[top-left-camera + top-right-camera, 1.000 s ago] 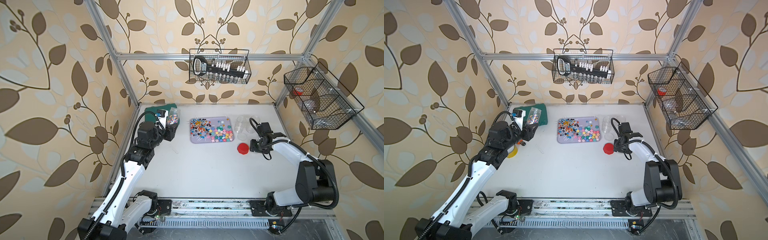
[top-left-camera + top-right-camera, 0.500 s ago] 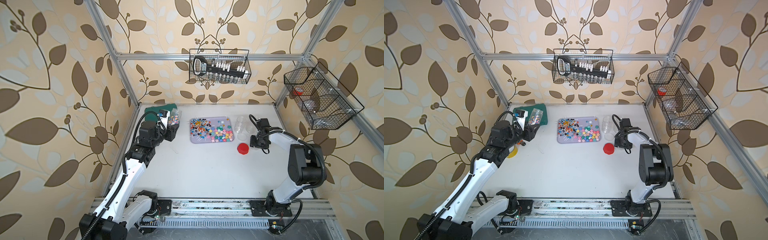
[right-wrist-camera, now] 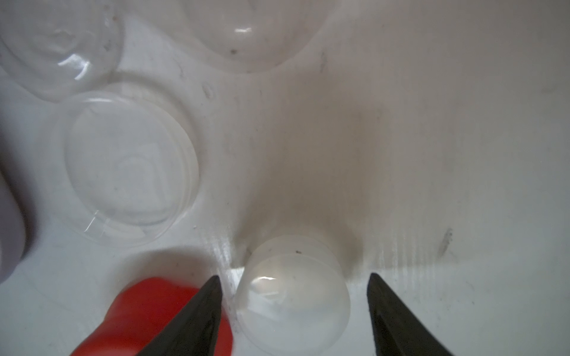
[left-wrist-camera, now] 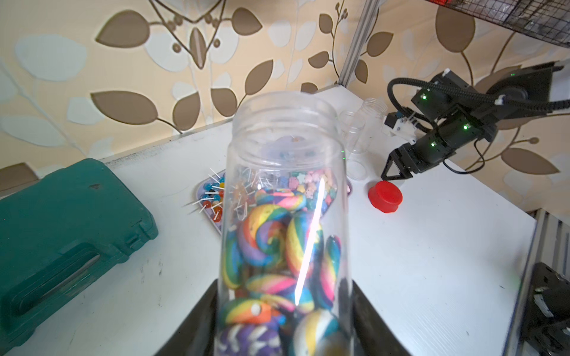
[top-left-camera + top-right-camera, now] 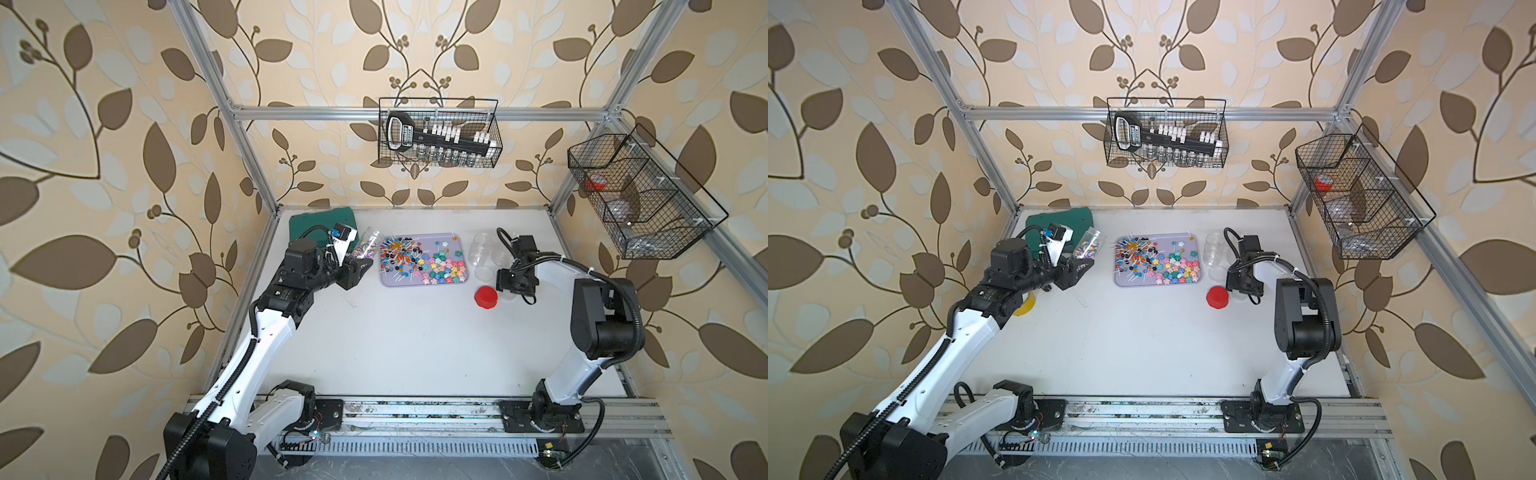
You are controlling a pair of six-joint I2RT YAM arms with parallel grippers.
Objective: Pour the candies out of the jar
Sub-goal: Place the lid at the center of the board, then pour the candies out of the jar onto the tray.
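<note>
left end effector [image 5: 359, 266] grasps jar [image 5: 368, 244] beside tray [image 5: 428, 240] edge; right end effector [image 3: 294, 276] released astride clear lid [image 3: 293, 308].

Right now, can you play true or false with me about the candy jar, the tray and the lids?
1. The left end effector holds a jar with rainbow candies inside. True.
2. That jar has its lid on. False: its mouth is open.
3. The tray is empty. False: lollipops and star candies lie on it.
4. The red lid lies on the table. True.
5. The right end effector grips the red lid. False: its jaws stand open, with a clear cap between them.
</note>
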